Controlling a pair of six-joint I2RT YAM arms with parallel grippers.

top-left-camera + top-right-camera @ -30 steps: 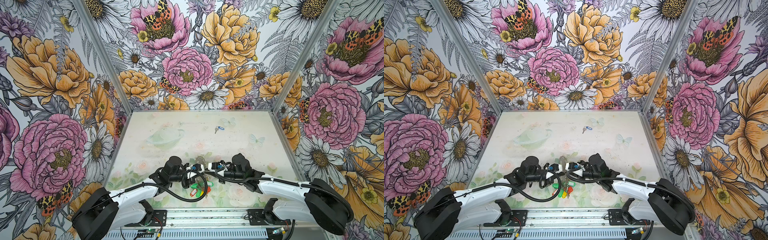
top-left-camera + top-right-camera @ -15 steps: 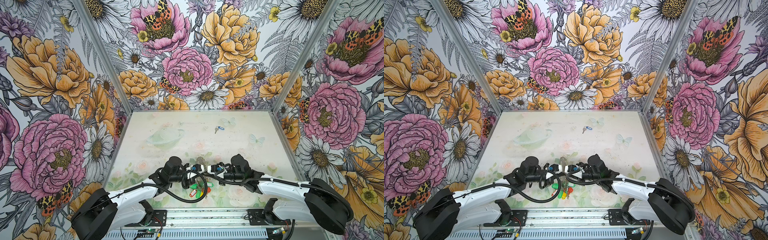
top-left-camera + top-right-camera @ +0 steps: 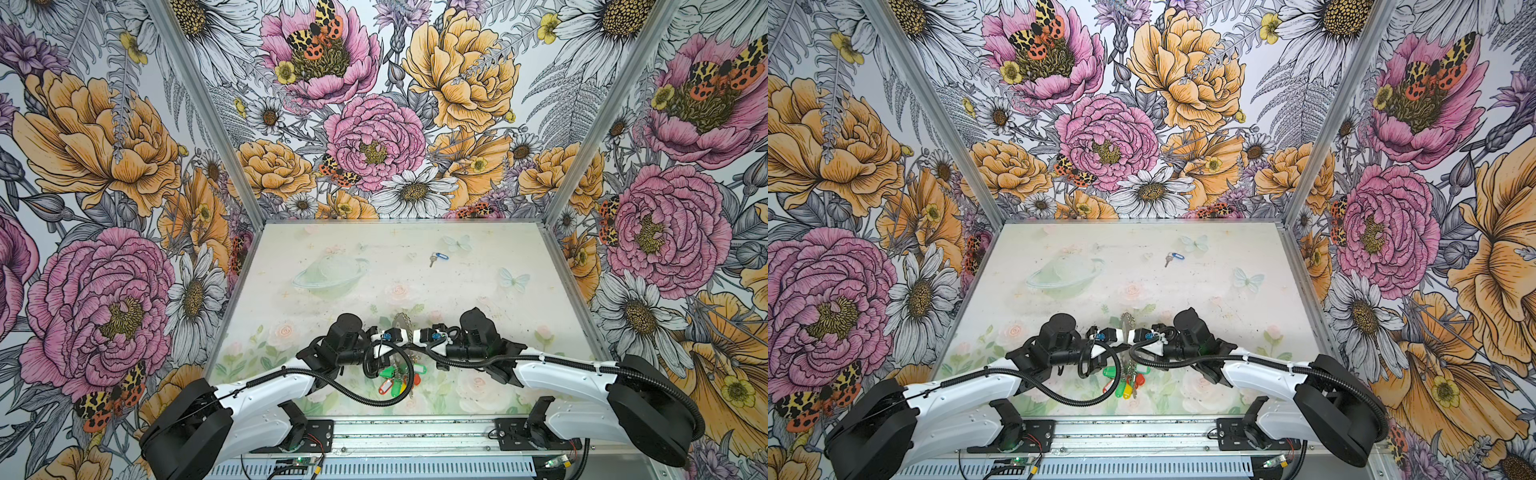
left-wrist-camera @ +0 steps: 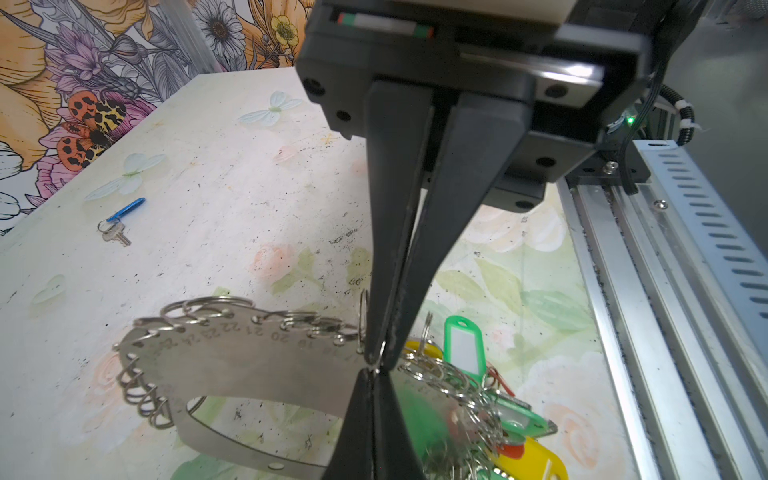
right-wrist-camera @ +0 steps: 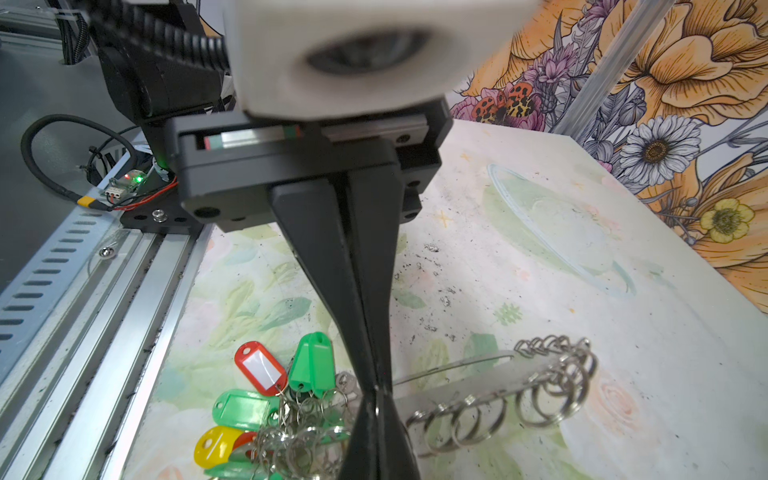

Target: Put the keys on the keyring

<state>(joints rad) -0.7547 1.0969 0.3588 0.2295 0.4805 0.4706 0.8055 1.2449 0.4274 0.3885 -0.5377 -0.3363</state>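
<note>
The keys (image 3: 439, 257) (image 3: 1174, 257) (image 4: 124, 210), a small silver key on a blue tag, lie alone near the back of the table, a little right of the middle. The keyring (image 3: 402, 322) (image 3: 1128, 321) (image 4: 249, 361) (image 5: 478, 382), a flat grey band edged with small wire rings, is held up near the front. My left gripper (image 3: 405, 335) (image 4: 375, 376) is shut on its edge. My right gripper (image 3: 415, 335) (image 5: 377, 397) meets it tip to tip and is shut on one small wire ring at that edge.
A bunch of keys with green, red and yellow tags (image 3: 397, 378) (image 5: 266, 399) hangs from the keyring down to the table. The metal rail (image 3: 415, 436) runs along the front edge. Flowered walls enclose the table (image 3: 332, 249) on three sides.
My right gripper has moved slightly left to the keyring's edge and its jaws have closed on a small wire ring. The left gripper and the keys have stayed put.
</note>
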